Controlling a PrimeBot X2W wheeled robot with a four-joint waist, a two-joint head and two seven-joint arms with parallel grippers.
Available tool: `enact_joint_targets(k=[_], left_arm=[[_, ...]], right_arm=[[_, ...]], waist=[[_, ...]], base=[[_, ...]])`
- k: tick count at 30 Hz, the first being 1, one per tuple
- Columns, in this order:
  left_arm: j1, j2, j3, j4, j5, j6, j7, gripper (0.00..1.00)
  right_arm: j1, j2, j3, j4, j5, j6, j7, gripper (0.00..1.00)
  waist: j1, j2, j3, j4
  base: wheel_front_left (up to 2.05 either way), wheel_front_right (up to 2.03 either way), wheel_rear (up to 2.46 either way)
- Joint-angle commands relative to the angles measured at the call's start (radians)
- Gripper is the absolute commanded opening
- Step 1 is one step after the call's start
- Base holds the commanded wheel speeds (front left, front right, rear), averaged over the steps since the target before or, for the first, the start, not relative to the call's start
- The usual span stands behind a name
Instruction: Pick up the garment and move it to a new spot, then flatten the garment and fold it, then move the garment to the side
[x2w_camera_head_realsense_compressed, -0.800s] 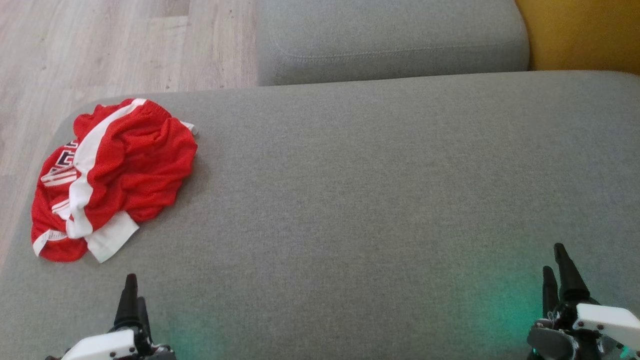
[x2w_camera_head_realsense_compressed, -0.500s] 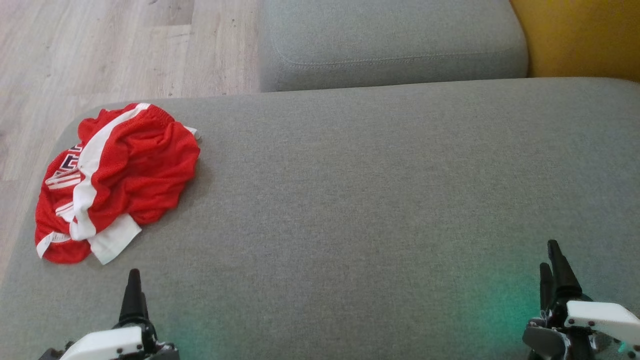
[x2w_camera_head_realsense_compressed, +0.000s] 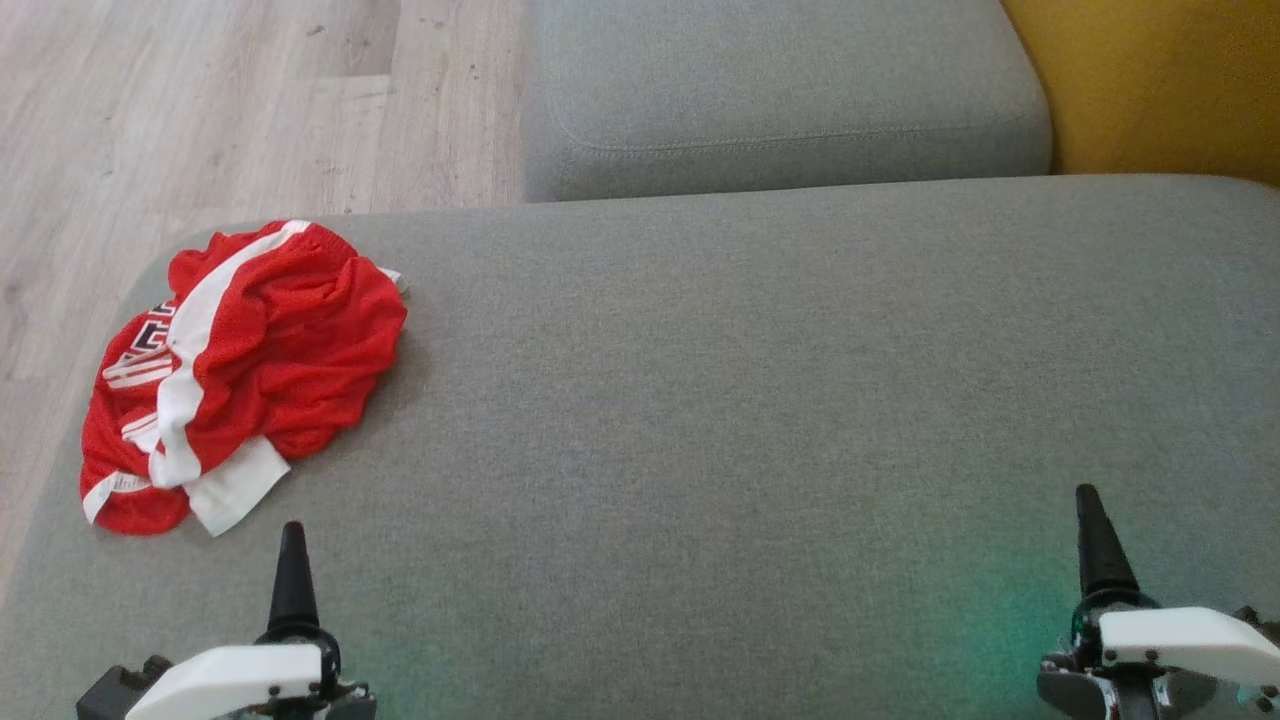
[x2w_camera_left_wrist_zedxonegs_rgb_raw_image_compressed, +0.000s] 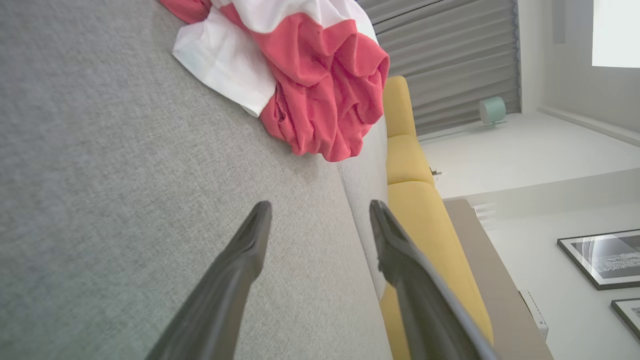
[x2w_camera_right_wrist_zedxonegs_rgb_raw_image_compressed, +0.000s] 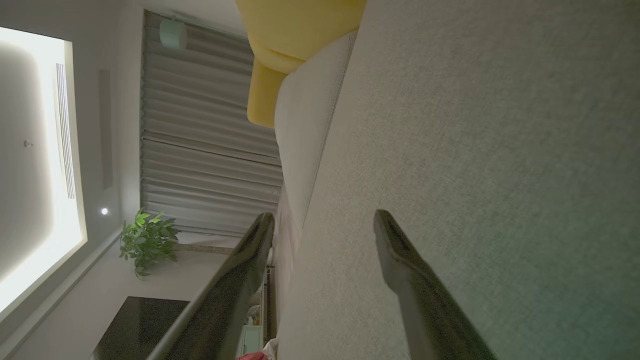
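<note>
A crumpled red garment (x2w_camera_head_realsense_compressed: 270, 350) with white stripes and a white hem lies bunched at the left end of the grey sofa seat (x2w_camera_head_realsense_compressed: 750, 400). The left wrist view has the garment (x2w_camera_left_wrist_zedxonegs_rgb_raw_image_compressed: 320, 85) ahead of the fingers, apart from them. My left gripper (x2w_camera_head_realsense_compressed: 292, 575) hovers at the lower left, just below the garment, open and empty; its fingers (x2w_camera_left_wrist_zedxonegs_rgb_raw_image_compressed: 250, 245) stand wide apart. At the lower right my right gripper (x2w_camera_head_realsense_compressed: 1098, 545) is open over bare cushion, with its fingers (x2w_camera_right_wrist_zedxonegs_rgb_raw_image_compressed: 395, 250) spread and nothing between them.
A second grey cushion (x2w_camera_head_realsense_compressed: 780, 90) lies beyond the seat, with a yellow cushion (x2w_camera_head_realsense_compressed: 1160, 80) at the far right. Wooden floor (x2w_camera_head_realsense_compressed: 200, 100) shows past the seat's left edge, close to the garment. A potted plant (x2w_camera_right_wrist_zedxonegs_rgb_raw_image_compressed: 147, 240) stands in the room behind.
The head camera has shifted, so the whole scene sits lower and a little right. Each gripper now shows a single finger edge-on instead of two. The garment lies as before.
</note>
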Motion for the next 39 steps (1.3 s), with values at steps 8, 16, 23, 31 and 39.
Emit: enact_joint_targets(k=[8, 16, 23, 31, 39], left_arm=[[-0.013, 0.005, -0.023, -0.05, 0.11, 0.01, -0.032, 1.0], [-0.004, 0.006, -0.05, -0.062, 0.207, 0.023, -0.056, 1.0], [0.002, 0.006, -0.074, -0.071, 0.292, 0.034, -0.077, 1.0], [0.011, 0.007, -0.098, -0.079, 0.384, 0.043, -0.1, 1.0], [0.019, 0.007, -0.127, -0.087, 0.492, 0.056, -0.127, 1.0]], right_arm=[[-0.01, -0.004, 0.025, -0.044, -0.114, 0.002, -0.03, 1.0], [0.004, -0.004, 0.044, -0.046, -0.211, 0.003, -0.053, 1.0], [0.016, -0.004, 0.061, -0.05, -0.294, 0.003, -0.074, 1.0], [0.028, -0.005, 0.078, -0.056, -0.389, 0.004, -0.097, 1.0], [0.041, -0.005, 0.096, -0.06, -0.502, 0.004, -0.124, 1.0]], waist=[[0.0, -0.0001, -0.019, 0.002], [0.0, -0.0001, -0.038, 0.003], [0.0, -0.0001, -0.054, 0.006], [0.0, -0.0001, -0.071, 0.008], [0.0, -0.0001, -0.091, 0.01]], base=[[0.0, 0.0, 0.0], [0.0, 0.0, 0.0], [0.0, 0.0, 0.0], [0.0, 0.0, 0.0], [0.0, 0.0, 0.0]])
